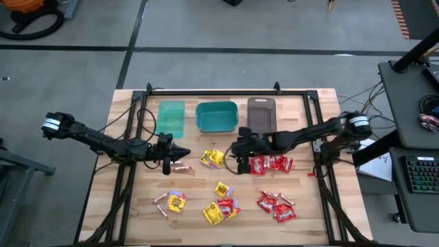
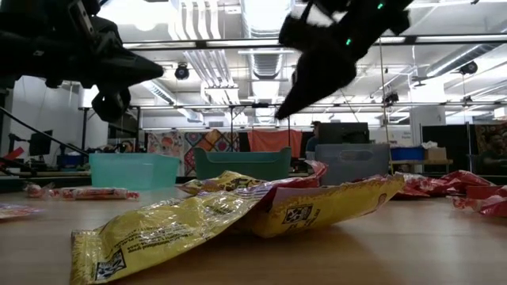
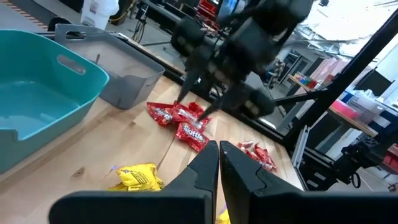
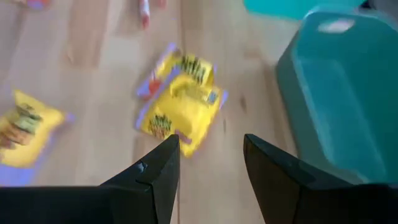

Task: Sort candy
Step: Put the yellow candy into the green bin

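Candy lies scattered on the wooden table. Yellow packets (image 1: 212, 158) sit at the middle, with more (image 1: 221, 190) toward the near edge. A heap of red packets (image 1: 271, 163) lies right of centre, and others (image 1: 277, 206) lie nearer. Pinkish sticks (image 1: 182, 167) lie left of centre. My right gripper (image 1: 237, 156) hangs open above the table between the middle yellow packets (image 4: 182, 107) and the red heap, touching nothing. My left gripper (image 1: 184, 150) is shut and empty, held above the table left of the yellow packets (image 3: 138, 177).
Three bins stand in a row at the far side: a light teal one (image 1: 172, 118), a teal one (image 1: 217, 115) and a grey-brown one (image 1: 260, 112). A black frame (image 1: 226, 92) borders the table. Bare wood lies between the bins and the candy.
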Available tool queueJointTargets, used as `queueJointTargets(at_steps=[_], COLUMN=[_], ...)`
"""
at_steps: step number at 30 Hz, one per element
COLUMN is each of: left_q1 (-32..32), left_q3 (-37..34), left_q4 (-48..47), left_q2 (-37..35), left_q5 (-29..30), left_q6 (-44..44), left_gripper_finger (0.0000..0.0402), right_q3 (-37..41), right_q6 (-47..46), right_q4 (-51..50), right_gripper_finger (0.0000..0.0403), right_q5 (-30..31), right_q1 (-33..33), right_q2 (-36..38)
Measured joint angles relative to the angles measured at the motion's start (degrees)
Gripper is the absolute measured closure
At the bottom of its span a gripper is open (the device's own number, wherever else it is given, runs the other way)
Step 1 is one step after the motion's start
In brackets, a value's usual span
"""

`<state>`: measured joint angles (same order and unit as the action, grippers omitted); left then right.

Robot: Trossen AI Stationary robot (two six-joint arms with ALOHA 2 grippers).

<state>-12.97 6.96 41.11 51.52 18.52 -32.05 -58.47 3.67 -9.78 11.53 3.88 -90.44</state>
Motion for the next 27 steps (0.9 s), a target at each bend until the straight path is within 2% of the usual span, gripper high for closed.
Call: queueJointTargets(at_steps=[14, 21, 27], left_q1=[0.0, 0.0, 0.0], left_q3=[0.8, 0.9, 0.9], left_q4=[0.0, 0.0, 0.1], left_q2=[0.0, 0.1, 0.1], left_q5=[0.1, 0.5, 0.5], left_q6=[1.0, 1.1, 1.3], left_gripper_finger=[0.0402, 0.0402, 0.0402], right_q3=[-7.8, -7.8, -7.9], right_q6=[-1.4, -3.9, -4.2], right_q4=[1.3, 2.8, 4.7], right_gripper_finger=[0.0238, 0.0275, 0.0329], right_q5=[0.3, 0.9, 1.1], right_q1=[0.4, 0.3, 0.3], right_q2=[-15.3, -18.4, -20.0])
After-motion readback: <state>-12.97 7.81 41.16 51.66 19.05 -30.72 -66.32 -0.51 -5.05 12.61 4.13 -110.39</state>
